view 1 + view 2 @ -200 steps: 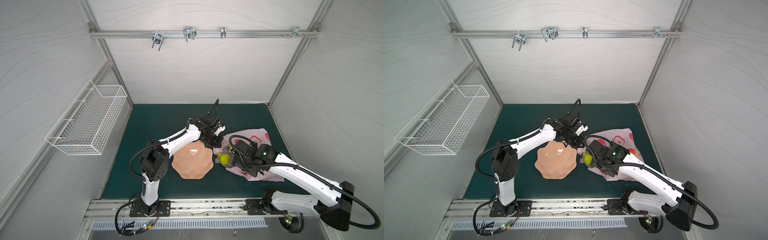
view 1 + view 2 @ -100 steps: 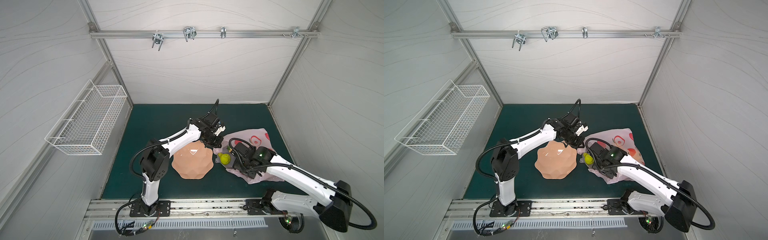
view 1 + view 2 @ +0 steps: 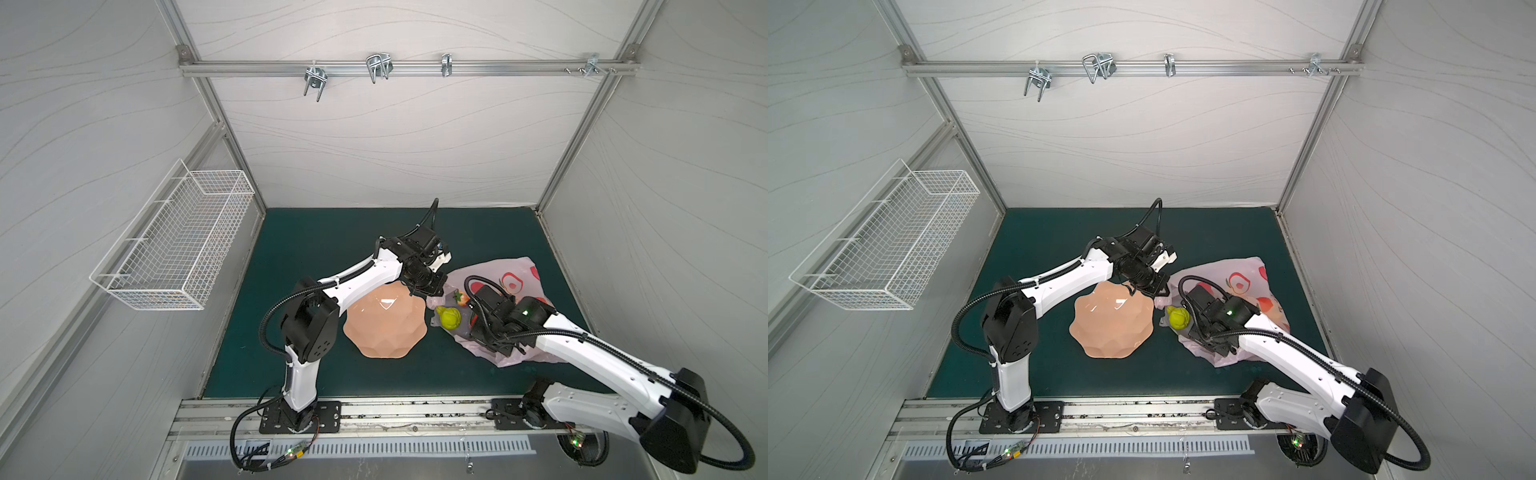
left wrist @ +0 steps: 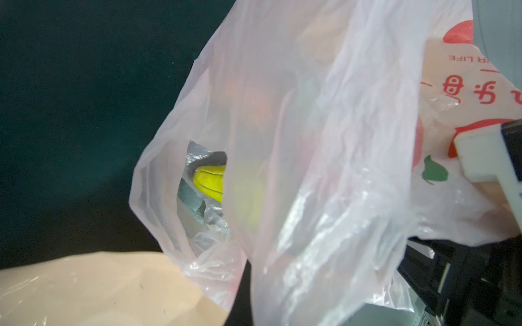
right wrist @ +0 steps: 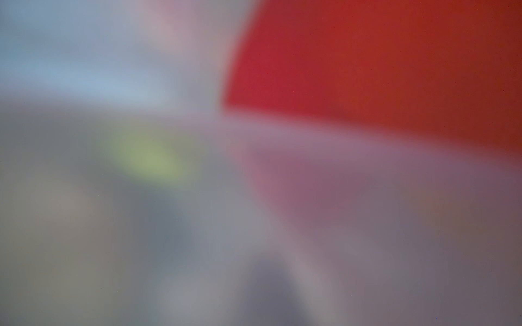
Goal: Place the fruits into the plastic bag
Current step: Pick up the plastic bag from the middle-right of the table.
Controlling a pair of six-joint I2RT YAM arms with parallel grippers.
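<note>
Looks nearly finished. Shows nothing on the peach-coloured scalloped plate [image 3: 386, 336] at centre frame, and nothing loose on the dark-green tabletop [image 3: 332, 249]. Finds the thin translucent pale-pink plastic bag [image 3: 515, 274] right of centre in both top views, with a glossy yellow-green fruit [image 3: 449, 318] and a small red strawberry [image 3: 459, 297] at its mouth, just right of the plate. Cannot tell whether fully inside. Left claw [image 3: 430, 286] pinched together on the bag's rim. Right claw [image 3: 473, 328] pressed together low over the bag, hold unclear. Probably leaves only settling that fruit deeper.
</note>
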